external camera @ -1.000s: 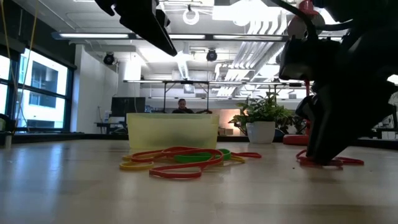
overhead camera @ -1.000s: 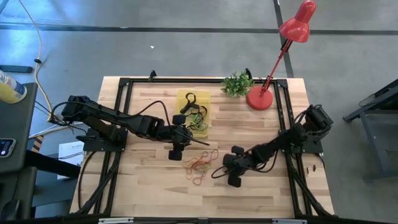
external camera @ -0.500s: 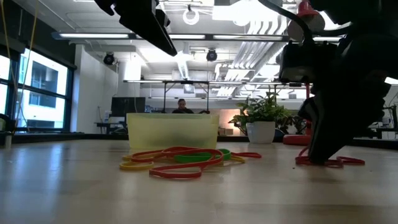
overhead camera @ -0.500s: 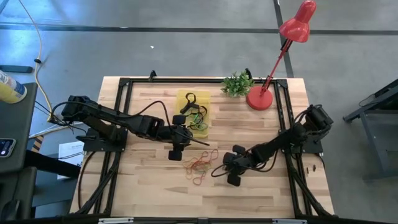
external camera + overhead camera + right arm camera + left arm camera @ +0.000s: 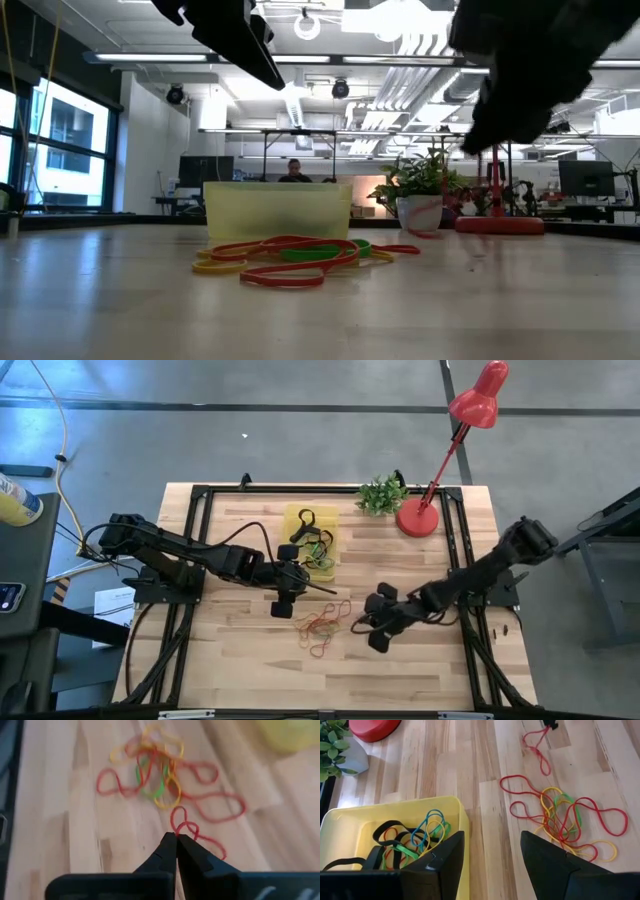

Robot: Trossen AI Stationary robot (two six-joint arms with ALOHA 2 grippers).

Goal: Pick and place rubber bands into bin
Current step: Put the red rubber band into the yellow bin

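While the shallow yellow plastic bin point(image 5: 311, 534) already holds several bands, a tangle of thin red, yellow and green rubber loops point(image 5: 322, 625) lies on the wood nearby. Light, floppy, snag-prone: pinch one strand. Right gripper point(image 5: 176, 838) is clamped on a red loop point(image 5: 190, 831); left gripper point(image 5: 492, 851), jaws apart, hangs at the bin's edge.

The right gripper point(image 5: 176, 840) has closed its fingers on a thin red rubber band point(image 5: 192, 831) and risen off the light wooden tabletop point(image 5: 420, 670). In the low view, that band point(image 5: 428, 232) has left the spot where it lay and now dangles clear of the wood.
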